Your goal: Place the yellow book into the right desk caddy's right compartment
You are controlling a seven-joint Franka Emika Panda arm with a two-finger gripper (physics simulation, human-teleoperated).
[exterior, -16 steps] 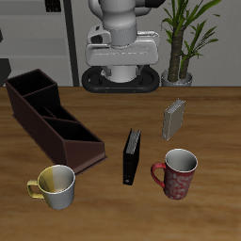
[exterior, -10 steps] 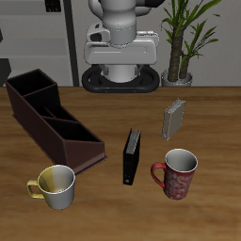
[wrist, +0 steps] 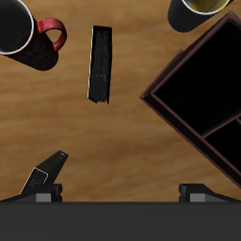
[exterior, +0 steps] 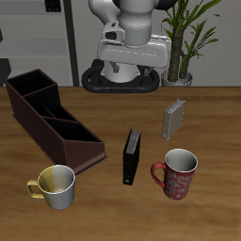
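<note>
While the gripper (exterior: 138,58) sits high over the back of the wood-grain worktop (exterior: 207,122), its jaws spread wide with nothing held, the thin yellow book (exterior: 173,120) stands upright, striped page edges showing. Well apart lies the right desk caddy (exterior: 52,120), a dark partitioned box.

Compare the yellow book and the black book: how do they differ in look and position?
The yellow book has a grey-tan cover; the black book is dark. The yellow book stands farther back, apart from the caddy; the black book stands nearer the front edge, closer to the caddy. Both stand on edge, untouched.
</note>
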